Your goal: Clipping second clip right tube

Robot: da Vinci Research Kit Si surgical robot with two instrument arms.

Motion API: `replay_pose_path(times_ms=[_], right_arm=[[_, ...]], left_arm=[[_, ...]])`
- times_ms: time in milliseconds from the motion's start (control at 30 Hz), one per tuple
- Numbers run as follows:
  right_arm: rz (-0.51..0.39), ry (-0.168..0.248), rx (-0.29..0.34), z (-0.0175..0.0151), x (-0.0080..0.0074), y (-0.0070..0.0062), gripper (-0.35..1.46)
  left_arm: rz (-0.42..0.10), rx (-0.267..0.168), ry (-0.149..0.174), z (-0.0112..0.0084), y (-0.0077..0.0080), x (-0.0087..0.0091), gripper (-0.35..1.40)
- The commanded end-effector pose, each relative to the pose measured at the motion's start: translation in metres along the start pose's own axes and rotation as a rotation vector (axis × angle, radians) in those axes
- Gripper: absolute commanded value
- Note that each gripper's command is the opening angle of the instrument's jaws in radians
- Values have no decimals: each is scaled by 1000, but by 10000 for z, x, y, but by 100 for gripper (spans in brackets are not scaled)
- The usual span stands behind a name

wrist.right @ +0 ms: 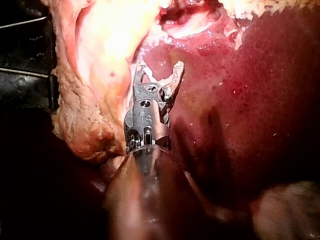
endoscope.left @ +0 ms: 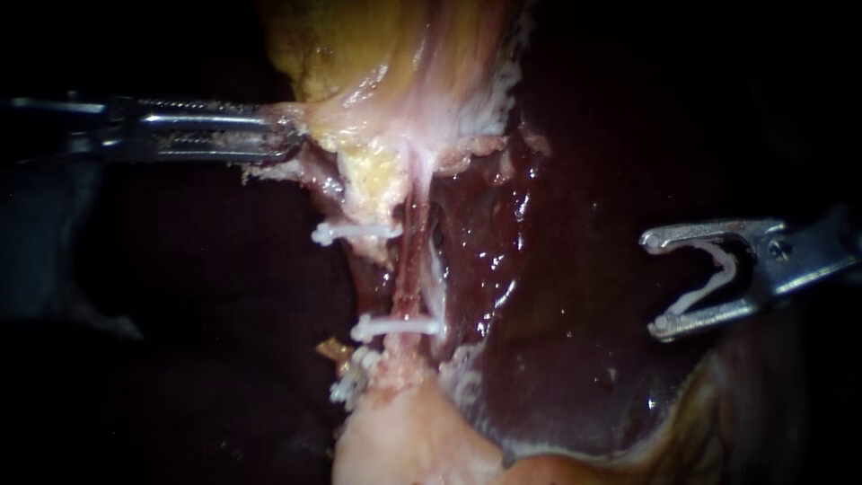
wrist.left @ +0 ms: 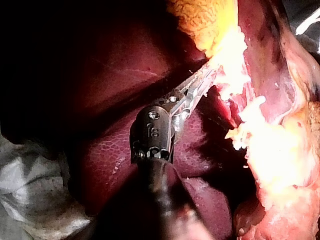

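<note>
In the endoscope view, your left instrument (endoscope.left: 292,135) comes in from the left, and its jaws are clamped tight on the edge of the pale yellow-pink fatty tissue (endoscope.left: 377,117). From that tissue a slim pink-red tube (endoscope.left: 409,269) runs toward the near side. A closed white plastic clip (endoscope.left: 395,326) crosses its near end, and a second closed white clip (endoscope.left: 355,232) sits farther off, just left of it. Your right instrument (endoscope.left: 654,286) hangs well apart to the right over the dark red glossy liver (endoscope.left: 557,269). Its jaws are spread wide, and an open white V-shaped clip (endoscope.left: 709,283) is seated between them, touching both. In the left wrist view, your left instrument (wrist.left: 209,71) has its jaws closed on the same bright fatty tissue, with liver beneath the shaft. In the right wrist view, your right instrument (wrist.right: 159,67) has its jaws gaping ahead of the shaft, above the liver. Pale tissue lies just beside them.
</note>
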Motion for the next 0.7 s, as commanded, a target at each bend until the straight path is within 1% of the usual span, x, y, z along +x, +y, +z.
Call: replay_pose_path(times_ms=[33,167,200,267,300,367,400,467,533,700], right_arm=[[0,0,0,0,0,0,50],[0,0,0,0,0,0,50],[0,0,0,0,0,0,50],[0,0,0,0,0,0,50],[0,0,0,0,0,0,50],[0,0,0,0,0,0,50],[0,0,0,0,0,0,50],[0,-3,1,0,0,0,50],[-5,-1,-3,0,1,0,50],[56,30,18,4,11,1,50]], left_arm=[[-1,-1,-1,-2,0,1,-35],[-8,-14,-7,-20,1,14,-35],[-11,-5,-8,-30,2,21,-35],[-18,-1,6,-45,3,31,-35],[-23,0,18,-55,4,38,-35],[-35,6,28,-68,5,44,-35],[-31,8,32,-75,6,47,-35],[-27,9,35,-81,7,49,-35],[-27,12,36,-81,7,48,-35],[-27,14,37,-79,8,47,-35]])
